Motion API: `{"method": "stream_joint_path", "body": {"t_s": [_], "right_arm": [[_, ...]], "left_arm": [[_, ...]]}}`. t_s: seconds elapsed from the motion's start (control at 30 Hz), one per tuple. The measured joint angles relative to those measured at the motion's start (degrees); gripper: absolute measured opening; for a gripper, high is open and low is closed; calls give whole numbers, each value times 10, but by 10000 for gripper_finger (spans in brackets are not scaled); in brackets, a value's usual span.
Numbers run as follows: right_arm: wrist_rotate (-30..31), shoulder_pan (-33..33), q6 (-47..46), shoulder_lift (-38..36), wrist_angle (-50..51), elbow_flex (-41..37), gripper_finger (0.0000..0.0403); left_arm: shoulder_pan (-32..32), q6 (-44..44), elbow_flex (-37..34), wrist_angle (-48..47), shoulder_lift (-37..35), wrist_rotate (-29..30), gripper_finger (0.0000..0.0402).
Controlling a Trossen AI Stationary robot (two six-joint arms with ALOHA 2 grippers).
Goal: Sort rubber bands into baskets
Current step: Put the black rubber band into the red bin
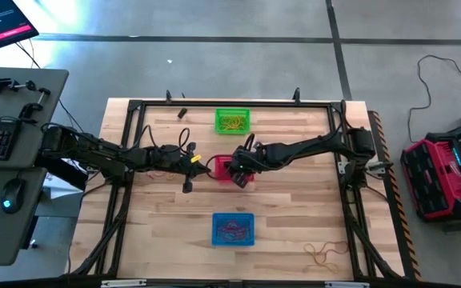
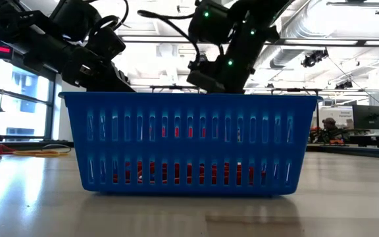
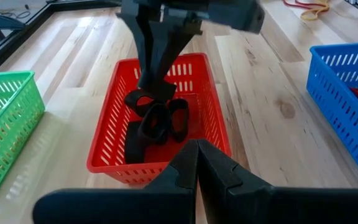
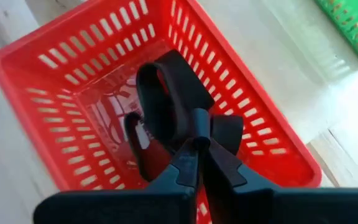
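- The right gripper (image 4: 199, 149) hangs over the inside of the red rectangular plastic mesh basket (image 4: 36, 124), its two dark fingers pinched together on a wide black rubber band (image 4: 166, 93) that dangles just below the tips.
- Under it, more black bands (image 3: 160, 121) lie on the basket floor (so this seems the correct basket).
- To do the release well, I would lower a little, part the fingers fully, then lift straight up, so the loop does not catch on a finger.
- The left gripper (image 3: 196, 163) waits just beside the basket's near wall, fingers together and empty.
- Farther away: the green mesh basket (image 1: 232, 121), the blue mesh basket (image 1: 233, 230), and loose yellow-tan bands (image 1: 324, 254) left on the wooden table (image 1: 294, 208).
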State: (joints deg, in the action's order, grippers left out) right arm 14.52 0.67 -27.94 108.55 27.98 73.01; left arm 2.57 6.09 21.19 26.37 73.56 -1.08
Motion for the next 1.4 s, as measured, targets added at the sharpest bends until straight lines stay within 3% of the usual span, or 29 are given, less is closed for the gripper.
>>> {"method": "stream_joint_path", "body": {"t_s": [0.93, 1.03, 1.4], "right_arm": [[-40, 5, 25, 2, -25, 0, 4], [-39, 5, 25, 1, -26, 0, 27], [-32, 5, 32, 1, -12, 24, 169]], "left_arm": [[0, -14, 0, 0, 0, 0, 0], [0, -14, 0, 0, 0, 0, 0], [0, -14, 0, 0, 0, 0, 0]]}}
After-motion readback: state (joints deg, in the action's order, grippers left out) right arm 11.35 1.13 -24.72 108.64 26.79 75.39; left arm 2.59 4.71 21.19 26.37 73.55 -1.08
